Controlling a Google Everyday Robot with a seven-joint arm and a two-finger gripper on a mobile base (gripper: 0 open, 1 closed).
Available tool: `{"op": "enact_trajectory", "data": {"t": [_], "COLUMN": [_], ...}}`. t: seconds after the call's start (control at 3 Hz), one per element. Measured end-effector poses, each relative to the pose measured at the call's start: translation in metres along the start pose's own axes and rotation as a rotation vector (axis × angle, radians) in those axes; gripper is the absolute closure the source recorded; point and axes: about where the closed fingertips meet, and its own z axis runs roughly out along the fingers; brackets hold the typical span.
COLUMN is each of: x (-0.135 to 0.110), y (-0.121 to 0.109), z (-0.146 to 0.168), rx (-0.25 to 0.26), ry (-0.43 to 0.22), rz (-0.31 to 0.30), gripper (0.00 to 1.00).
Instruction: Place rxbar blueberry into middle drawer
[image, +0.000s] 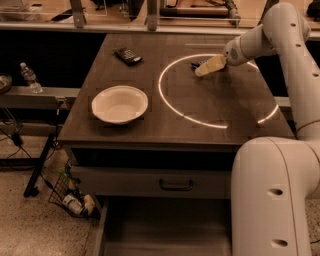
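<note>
The gripper hangs low over the surface; I cannot tell if it is wide or narrow. The rxbar blueberry lies just beyond its tip. The middle drawer stands open, well nearer and lower.

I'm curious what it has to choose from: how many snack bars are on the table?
2. One blacker bar lies near the far edge, behind the bowl; the rxbar blueberry lies inside the light ring, partly hidden by the pincer.
</note>
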Motion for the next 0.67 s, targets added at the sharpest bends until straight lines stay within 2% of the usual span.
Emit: {"op": "enact_trajectory", "data": {"t": [0.33, 0.67], "x": [-0.002, -0.004], "y": [0.004, 0.015], "z": [0.006, -0.001], "rx": [-0.033, -0.070], "ry": [-0.019, -0.015], "rz": [-0.047, -0.140], "gripper": [0.42, 0.72]}}
